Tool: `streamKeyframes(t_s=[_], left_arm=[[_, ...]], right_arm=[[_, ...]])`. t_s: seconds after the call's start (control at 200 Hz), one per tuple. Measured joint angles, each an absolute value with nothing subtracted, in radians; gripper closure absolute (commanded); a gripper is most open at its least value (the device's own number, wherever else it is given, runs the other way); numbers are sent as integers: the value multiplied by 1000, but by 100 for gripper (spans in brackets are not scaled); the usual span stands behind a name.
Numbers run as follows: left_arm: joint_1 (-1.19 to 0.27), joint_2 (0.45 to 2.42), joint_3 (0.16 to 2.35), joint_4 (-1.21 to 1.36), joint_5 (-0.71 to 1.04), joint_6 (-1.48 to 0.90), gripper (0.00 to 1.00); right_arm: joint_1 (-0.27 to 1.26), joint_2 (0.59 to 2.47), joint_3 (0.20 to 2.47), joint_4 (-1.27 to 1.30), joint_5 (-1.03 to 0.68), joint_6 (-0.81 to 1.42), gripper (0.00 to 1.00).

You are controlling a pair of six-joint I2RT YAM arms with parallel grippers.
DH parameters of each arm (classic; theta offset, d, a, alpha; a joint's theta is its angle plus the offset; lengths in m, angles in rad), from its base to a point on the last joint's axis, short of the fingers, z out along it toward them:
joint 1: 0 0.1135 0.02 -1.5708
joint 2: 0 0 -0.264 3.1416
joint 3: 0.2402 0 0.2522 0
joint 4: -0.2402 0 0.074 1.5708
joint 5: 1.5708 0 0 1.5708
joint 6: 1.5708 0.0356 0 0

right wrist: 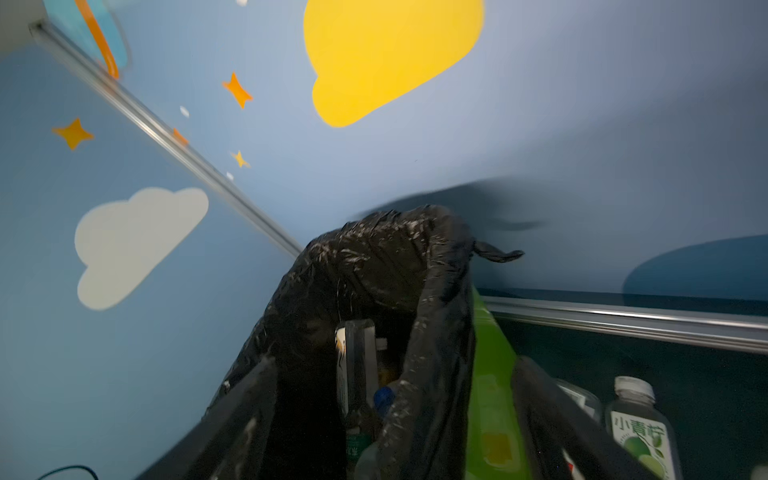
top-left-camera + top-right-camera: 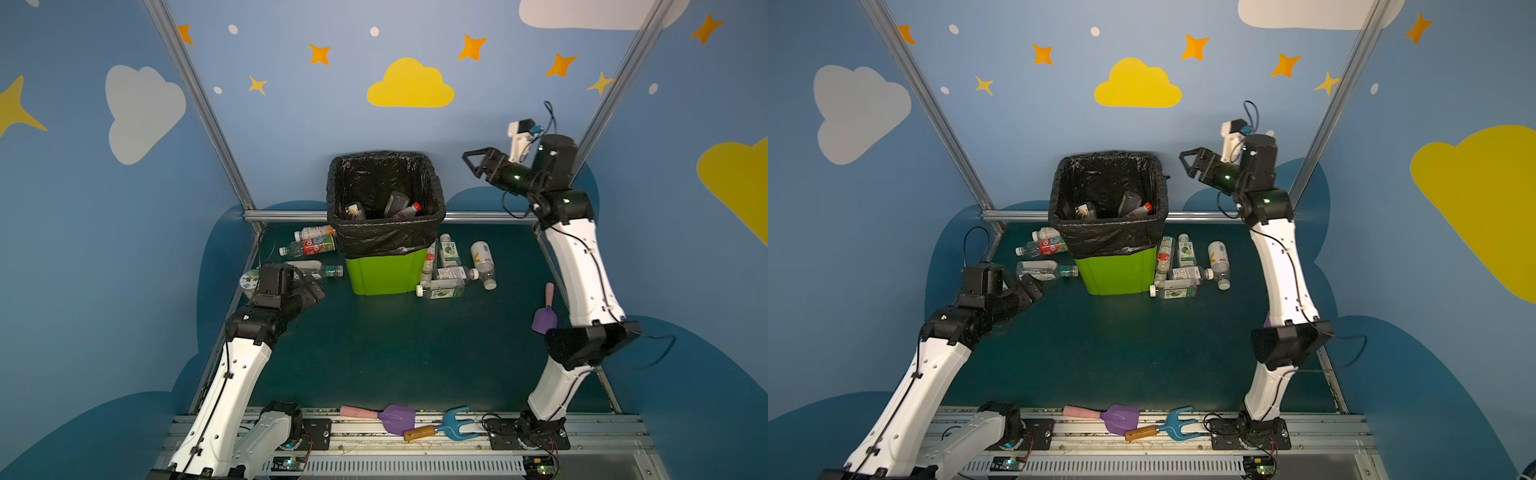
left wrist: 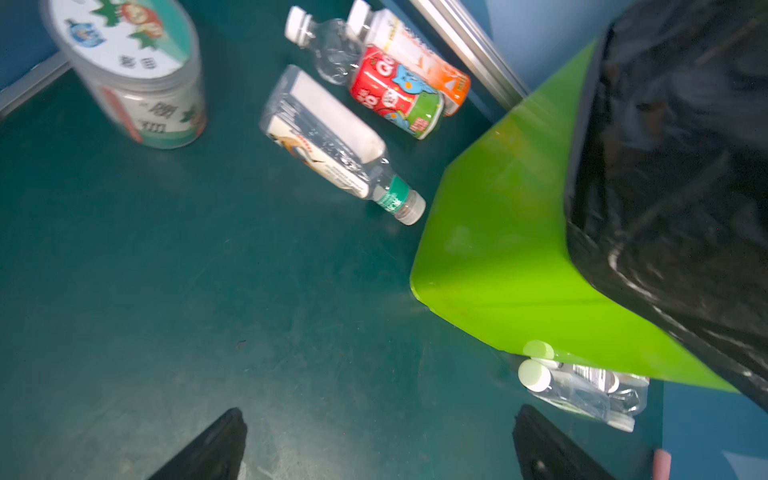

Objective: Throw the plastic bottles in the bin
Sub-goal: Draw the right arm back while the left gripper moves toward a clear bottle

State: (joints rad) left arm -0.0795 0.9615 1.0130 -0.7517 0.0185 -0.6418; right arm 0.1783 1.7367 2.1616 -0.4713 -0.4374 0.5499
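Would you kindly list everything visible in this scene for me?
bin: one, lime-green with black liner, back centre.
bottles in bin: at least three, mixed labels.
bottles left of bin: three, mixed labels, lying down.
bottles right of bin: about five, mostly white-green, lying clustered.
jar: one, white-green, near left gripper.
shovels: two, purple, one at front, one at right.
fork: one, blue, at front.
left gripper: open, low, left of bin.
right gripper: open, raised right of bin's rim.
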Motion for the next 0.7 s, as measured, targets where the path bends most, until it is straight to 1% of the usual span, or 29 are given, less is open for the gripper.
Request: streamKeyframes(t_s=[0.055,0.15,0.27,0.32,0.506,0.701], left_arm=[[-46,964,1003,-754,43,-653,0],[8,992,986,-764,96,-678,0],[65,1061,964,-768,172,-708,3],[86,1092,953,-763,207,-720,4],[170,1206,933,-694,327,-768,4],[251,1383,1008,-635,404,-784,2]], right_arm=[[146,1649,2076,-451,-441,552,15],[126,1537,1994,-425,-463,541,16],[115,1459,1918,-427,-499,508,17],[113,1447,1886,-434,-512,494,17],[98,1460,1756,-489,-549,470,17],[85,1504,1736,-540,-597,466,17]])
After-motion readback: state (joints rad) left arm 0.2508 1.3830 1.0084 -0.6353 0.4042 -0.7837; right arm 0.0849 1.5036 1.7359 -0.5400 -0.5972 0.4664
